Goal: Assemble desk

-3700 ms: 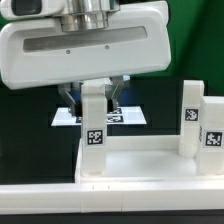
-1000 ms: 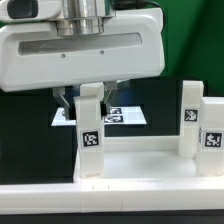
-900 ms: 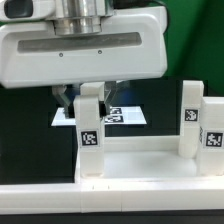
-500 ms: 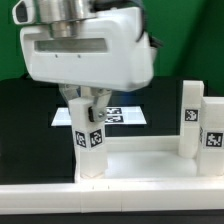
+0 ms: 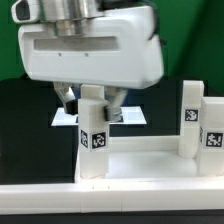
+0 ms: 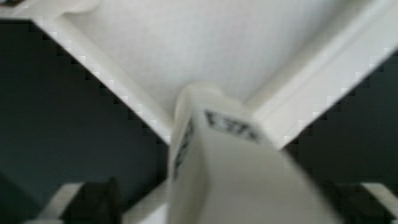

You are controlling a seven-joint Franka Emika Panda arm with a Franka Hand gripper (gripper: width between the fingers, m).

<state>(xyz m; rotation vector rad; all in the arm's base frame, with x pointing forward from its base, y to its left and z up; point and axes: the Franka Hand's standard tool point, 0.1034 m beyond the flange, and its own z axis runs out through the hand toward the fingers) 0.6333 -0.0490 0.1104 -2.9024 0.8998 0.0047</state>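
Presumably a leg being screwed or seated into its corner socket

The gripper (image 5: pixel 91 104) straddles the upper end of a square leg (image 5: pixel 92 135), one finger (image 5: pixel 66 102) on each side, opening to release it, and the leg stands upright at a corner of the desk tabletop (image 5: pixel 140 160), likely gripped high until now so the tagged lower end stayed free to turn into the socket. Two more legs (image 5: pixel 200 125) stand upright on the tabletop's two right corners, well apart from the first leg. Behind the tabletop lies the marker board (image 5: pixel 127 116).
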